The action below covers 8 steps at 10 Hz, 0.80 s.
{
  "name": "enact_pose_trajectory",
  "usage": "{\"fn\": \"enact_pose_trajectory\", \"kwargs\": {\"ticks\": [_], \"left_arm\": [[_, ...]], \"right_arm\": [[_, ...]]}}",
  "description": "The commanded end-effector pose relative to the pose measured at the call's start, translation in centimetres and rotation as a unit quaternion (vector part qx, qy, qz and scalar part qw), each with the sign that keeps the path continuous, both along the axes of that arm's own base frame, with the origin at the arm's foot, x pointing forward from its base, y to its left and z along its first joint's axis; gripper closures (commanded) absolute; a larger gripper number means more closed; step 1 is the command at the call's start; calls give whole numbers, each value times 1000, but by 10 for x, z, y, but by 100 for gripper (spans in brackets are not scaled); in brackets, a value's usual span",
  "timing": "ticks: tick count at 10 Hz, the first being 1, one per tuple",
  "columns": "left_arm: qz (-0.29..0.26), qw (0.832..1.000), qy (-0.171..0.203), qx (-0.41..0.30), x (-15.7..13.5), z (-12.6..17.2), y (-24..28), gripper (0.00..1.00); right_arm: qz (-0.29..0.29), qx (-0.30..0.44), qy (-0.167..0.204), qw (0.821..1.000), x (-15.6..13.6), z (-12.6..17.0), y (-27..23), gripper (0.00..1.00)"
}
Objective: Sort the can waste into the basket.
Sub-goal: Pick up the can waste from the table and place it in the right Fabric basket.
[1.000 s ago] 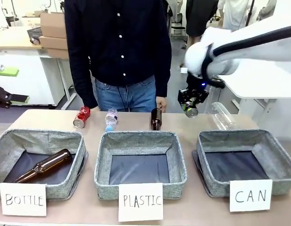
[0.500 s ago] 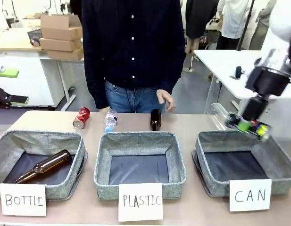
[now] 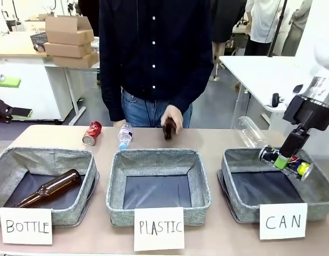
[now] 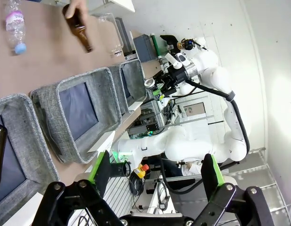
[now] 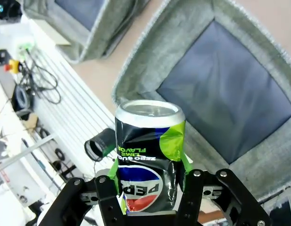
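Note:
A black can [image 3: 269,156] with a blue-red round logo lies sideways between the fingers of my right gripper [image 3: 283,161], just above the near left part of the grey basket [image 3: 315,188] carded "CAN". In the right wrist view the green pads press against the sides of the black can [image 5: 150,141], so my right gripper [image 5: 149,167] is shut on it, with the basket's rim [image 5: 136,75] below. The red can [image 3: 92,133] lies on the table at the far left. My left gripper [image 4: 153,165] is open, with nothing between its fingers.
The "PLASTIC" bin [image 3: 113,186] stands in the middle. The "BOTTLE" bin [image 3: 1,170] on the left holds a brown bottle [image 3: 49,188]. A person's hand [image 3: 173,114] grips another brown bottle [image 3: 168,129] at the far edge. Clear plastic bottles [image 3: 125,134] [image 3: 252,130] lie there too.
My right arm has swung right and up from the table's far edge to over the "CAN" basket, carrying the black can. The person's hand has closed on the brown bottle.

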<state>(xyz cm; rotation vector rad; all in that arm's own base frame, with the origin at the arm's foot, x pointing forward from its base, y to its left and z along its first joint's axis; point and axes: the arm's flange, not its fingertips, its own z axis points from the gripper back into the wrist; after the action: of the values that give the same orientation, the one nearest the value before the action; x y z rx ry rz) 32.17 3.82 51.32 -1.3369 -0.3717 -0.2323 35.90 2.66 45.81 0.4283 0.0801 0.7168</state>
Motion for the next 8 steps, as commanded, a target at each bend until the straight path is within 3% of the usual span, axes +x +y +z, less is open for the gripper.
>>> {"fn": "enact_pose_trajectory", "kwargs": {"ticks": [1,4,7,8], "left_arm": [[-3,1000,-11,-10,1,1,-2,0],[-3,1000,-11,-10,1,1,-2,0],[-3,1000,-11,-10,1,1,-2,0],[-3,1000,-11,-10,1,1,-2,0]], "right_arm": [[-9,20,-12,1000,3,-2,0,0],[-62,16,-17,998,2,-5,1,0],[-73,53,-18,996,1,-2,2,0],[-152,217,-11,964,2,12,-4,0]]}}
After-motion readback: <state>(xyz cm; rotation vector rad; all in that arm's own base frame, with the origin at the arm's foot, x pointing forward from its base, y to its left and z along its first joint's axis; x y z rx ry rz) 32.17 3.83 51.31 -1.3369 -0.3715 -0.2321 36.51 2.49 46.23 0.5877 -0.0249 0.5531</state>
